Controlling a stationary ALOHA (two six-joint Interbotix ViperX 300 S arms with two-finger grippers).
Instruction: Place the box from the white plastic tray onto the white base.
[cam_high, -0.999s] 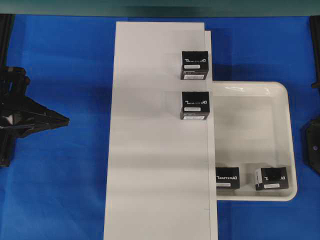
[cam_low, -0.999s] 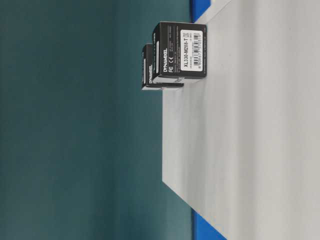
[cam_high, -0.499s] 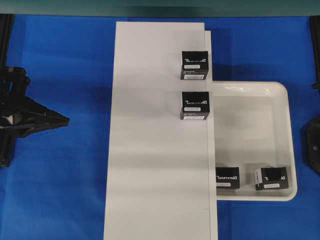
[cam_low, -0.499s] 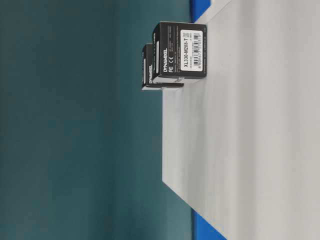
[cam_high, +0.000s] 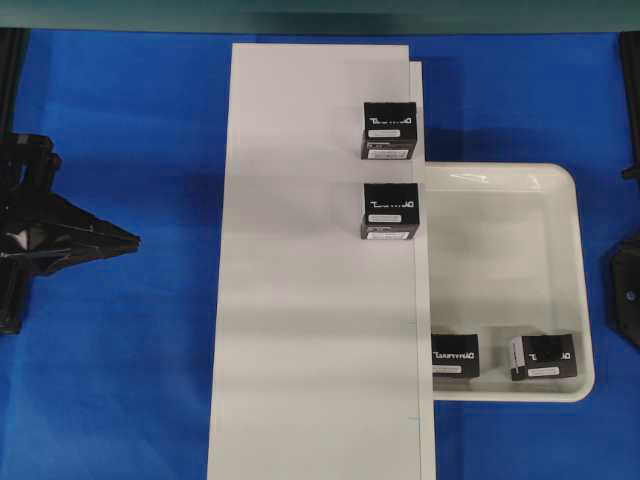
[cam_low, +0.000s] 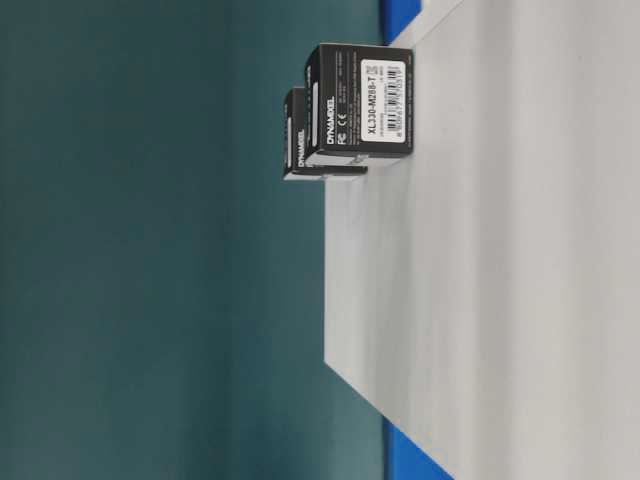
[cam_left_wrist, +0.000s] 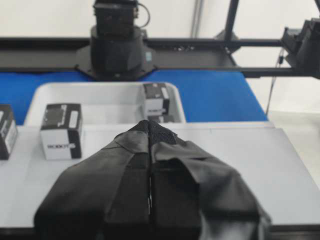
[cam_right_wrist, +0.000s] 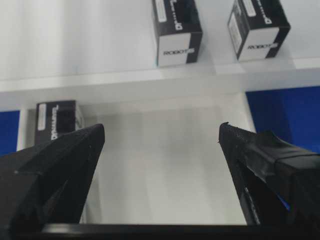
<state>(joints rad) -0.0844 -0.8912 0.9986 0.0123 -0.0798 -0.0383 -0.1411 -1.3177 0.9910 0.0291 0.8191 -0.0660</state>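
Note:
Two black boxes lie in the white plastic tray (cam_high: 505, 270) at its near end, one against the base (cam_high: 455, 356) and one to its right (cam_high: 543, 357). Two look-alike boxes (cam_high: 389, 130) (cam_high: 390, 211) stand on the right edge of the white base (cam_high: 310, 300). My left gripper (cam_high: 132, 239) is shut and empty over the blue table, left of the base. My right gripper (cam_right_wrist: 161, 132) is open and empty, at the tray's right side, facing the tray floor; one tray box (cam_right_wrist: 57, 120) sits left of it.
The blue table top (cam_high: 120, 120) surrounds the base and tray. The right arm's mount (cam_left_wrist: 117, 45) and a black frame stand behind the tray in the left wrist view. The table-level view shows the two boxes (cam_low: 360, 105) on the base against a teal wall.

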